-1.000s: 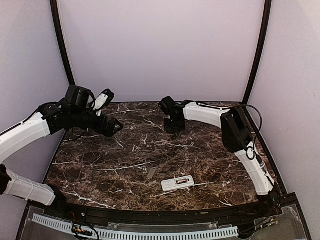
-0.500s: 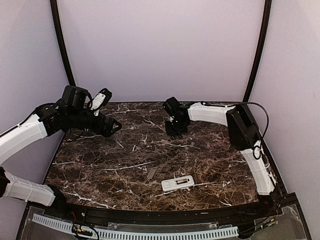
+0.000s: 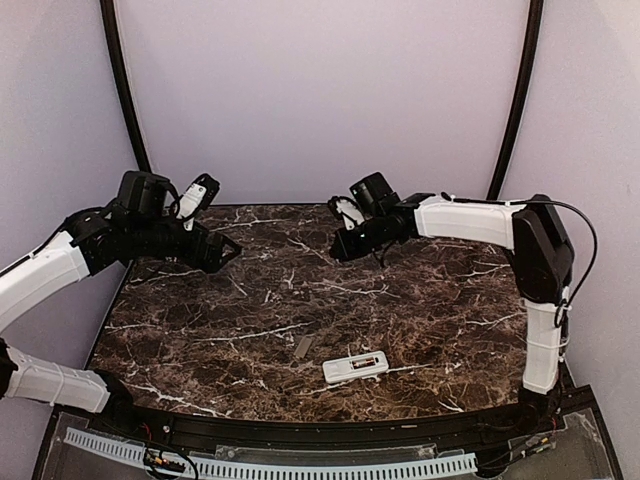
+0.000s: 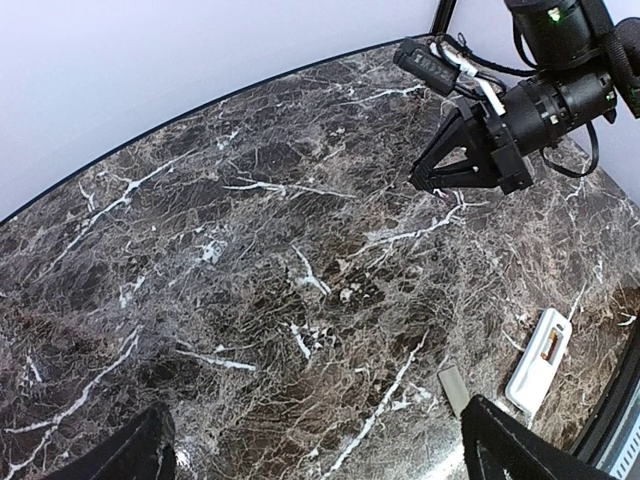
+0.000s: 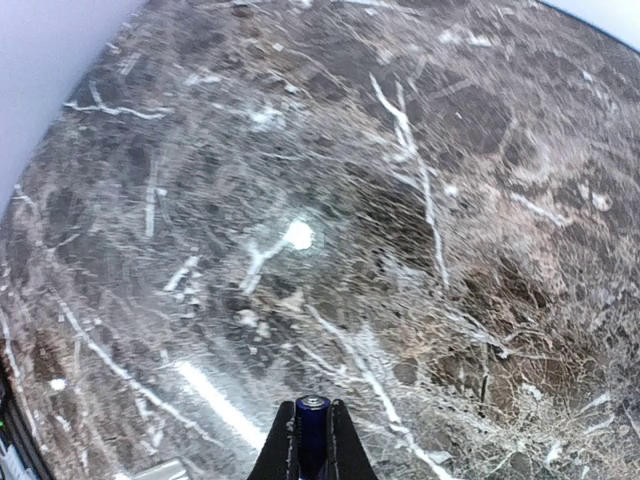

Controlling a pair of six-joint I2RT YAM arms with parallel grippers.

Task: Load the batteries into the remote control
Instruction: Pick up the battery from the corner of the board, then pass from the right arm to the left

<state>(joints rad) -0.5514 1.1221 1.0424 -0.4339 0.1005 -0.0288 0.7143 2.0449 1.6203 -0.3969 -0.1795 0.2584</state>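
Observation:
The white remote control [image 3: 355, 367] lies back up near the table's front edge, its slot showing; the left wrist view has it at the lower right [image 4: 537, 360]. A dark blue battery [image 5: 312, 418] stands between the fingers of my right gripper [image 5: 312, 408], which is shut on it. That gripper [image 3: 338, 250] hangs above the far middle of the table, pointing left and down, and also shows as a dark cone [image 4: 415, 182]. My left gripper [image 3: 232, 250] hovers over the far left, open and empty, its fingertips [image 4: 498, 440] at the frame's bottom corners.
A small flat grey cover piece [image 3: 303, 346] lies just left of the remote, also in the left wrist view [image 4: 452, 387]. The dark marble table [image 3: 200, 330] is ringed by a black rim, with lilac walls behind and at both sides.
My right gripper has risen from the far middle of the table and swung from pointing down to pointing left, its elbow moving right. The left arm drifted slightly left.

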